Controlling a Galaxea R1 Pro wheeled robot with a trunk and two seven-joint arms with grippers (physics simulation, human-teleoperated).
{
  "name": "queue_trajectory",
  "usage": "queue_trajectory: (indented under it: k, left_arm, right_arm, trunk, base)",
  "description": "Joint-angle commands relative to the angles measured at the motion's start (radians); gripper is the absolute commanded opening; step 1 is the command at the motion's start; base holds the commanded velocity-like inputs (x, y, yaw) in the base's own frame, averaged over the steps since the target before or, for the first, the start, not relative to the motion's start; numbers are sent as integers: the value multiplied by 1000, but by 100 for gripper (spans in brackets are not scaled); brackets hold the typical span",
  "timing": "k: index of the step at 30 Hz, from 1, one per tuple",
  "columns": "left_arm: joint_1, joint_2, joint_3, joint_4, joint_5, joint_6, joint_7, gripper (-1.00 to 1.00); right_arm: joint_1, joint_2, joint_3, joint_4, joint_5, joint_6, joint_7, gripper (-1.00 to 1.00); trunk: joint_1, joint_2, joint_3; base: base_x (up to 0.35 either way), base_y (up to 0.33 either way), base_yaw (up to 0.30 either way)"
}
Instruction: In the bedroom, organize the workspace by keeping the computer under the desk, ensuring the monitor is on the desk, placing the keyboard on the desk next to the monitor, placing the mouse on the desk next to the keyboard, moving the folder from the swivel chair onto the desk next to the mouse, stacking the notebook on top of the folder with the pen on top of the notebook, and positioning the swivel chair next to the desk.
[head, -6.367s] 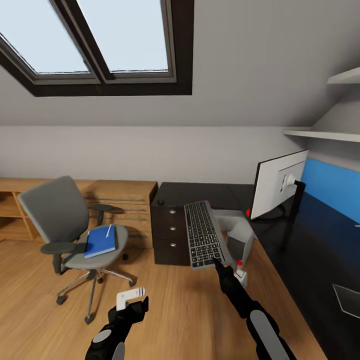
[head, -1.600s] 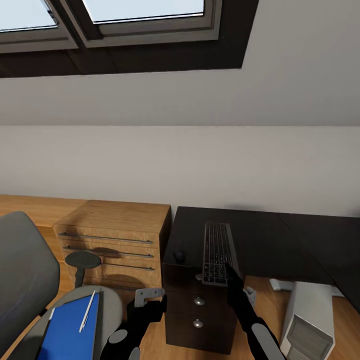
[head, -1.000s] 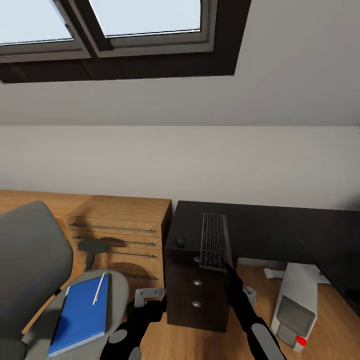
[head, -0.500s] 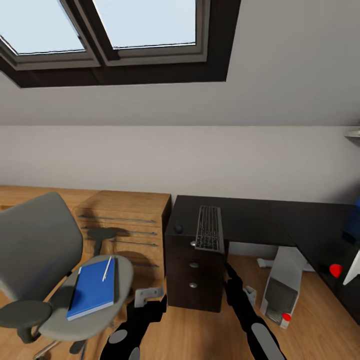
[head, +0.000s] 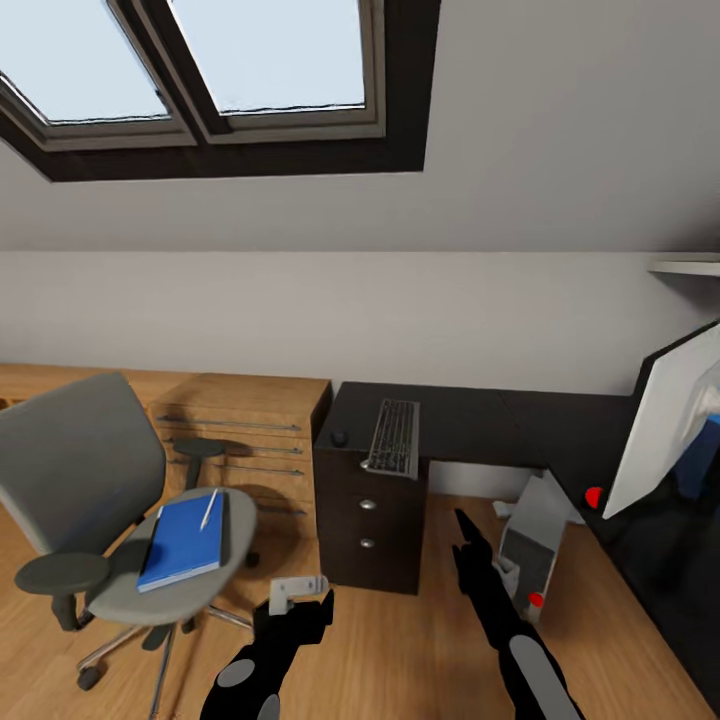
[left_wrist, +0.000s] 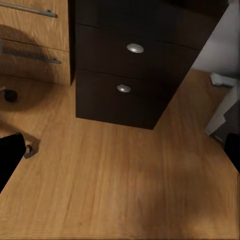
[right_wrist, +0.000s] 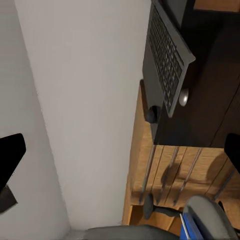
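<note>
No brand, label or legible writing shows on any item before you. Your desk, matte black-topped and L-shaped, runs from centre to the right edge of the head view, its black drawer unit with round metal knobs at centre. The swivel chair, grey padded with dark round armrests, stands at lower left on the wood-plank floor. The monitor shows its pale grey back at the right edge. The computer, a light grey tower, stands tilted under the desk. The keyboard lies flat on the desk end, long axis running toward the wall. A blue book lies on the chair seat, with the thin white pen on top. Your left gripper and right gripper both hang spread and empty.
</note>
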Motion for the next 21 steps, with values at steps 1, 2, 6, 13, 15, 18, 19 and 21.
queue_trajectory:
  k: [1,2,6,13,15,18,19,21]
  left_arm:
    - [-1,0,-2,-1,10,3,9,100]
    - [-1,0,-2,-1,10,3,9,100]
    - [-1,0,-2,-1,9,3,9,100]
    - [-1,0,-2,-1,9,3,9,100]
    - [-1,1,-2,-1,8,3,9,100]
    - [-1,0,-2,-1,8,3,9,100]
    - [-1,0,-2,-1,8,3,9,100]
    - [-1,0,-2,-2,8,3,9,100]
  right_arm:
    - [5,1,-3,-16,-10,10,-6,100]
    - [20,1,-4,-65,-10,10,-57,100]
    - [29,-1,-4,-103,-10,12,-120,100]
    - [31,-2,-5,-116,-10,12,-142,100]
    - [31,-1,-5,-118,-10,9,-144,100]
    - [31,-1,-5,-119,-10,8,-145,100]
    - [31,-1,-6,-123,-10,8,-145,100]
    - [31,-1,-6,-127,-10,8,-145,100]
  trunk:
    - [-1,-1,-1]
    - [-1,-1,-1]
    - [-1,-1,-1]
    - [-1,-1,-1]
    - [-1,-1,-1]
    - [-1,-1,-1]
    - [-1,-1,-1]
    - [-1,-1,-1]
  base:
    - [-292,-205,0]
    - [-286,-213,0]
    - [-283,-218,0]
    - [-282,-220,0]
    - [-281,-219,0]
    - [-281,-217,0]
    - [-285,-201,0]
    - [-293,-178,0]
